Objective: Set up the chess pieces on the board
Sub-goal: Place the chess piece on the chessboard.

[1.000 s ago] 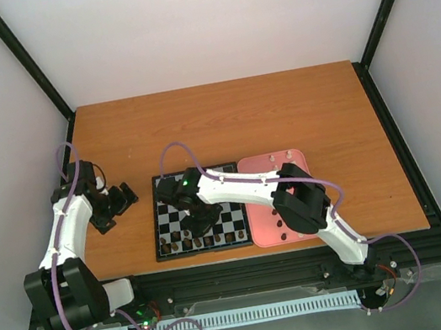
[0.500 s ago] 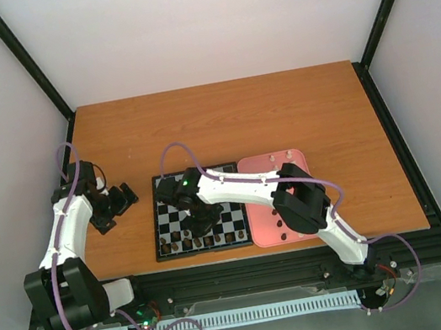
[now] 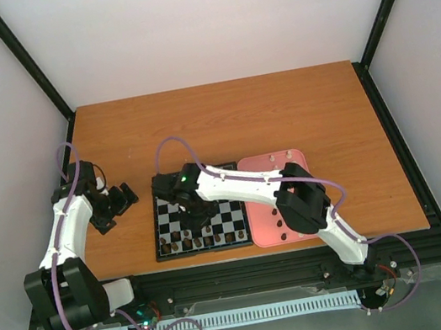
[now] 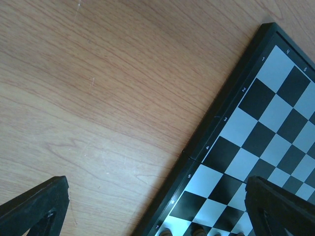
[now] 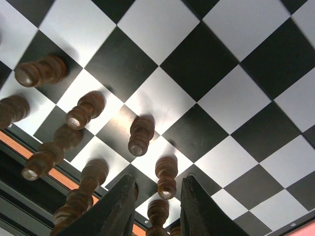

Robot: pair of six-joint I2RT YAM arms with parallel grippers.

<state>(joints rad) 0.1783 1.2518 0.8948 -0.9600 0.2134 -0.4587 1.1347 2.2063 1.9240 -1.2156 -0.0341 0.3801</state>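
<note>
Chess pieces (image 5: 141, 135) crowd the board (image 5: 197, 64) beneath right hand (image 5: 158, 181), narrowly apart; left hand (image 4: 156, 183) spread wide; pink tray (image 3: 258, 231) alongside.

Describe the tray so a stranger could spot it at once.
Find the wooden table, then the checkered board near its front edge. The tray lies against the board's right side. It is the only pink thing there, and it has no squares.
</note>
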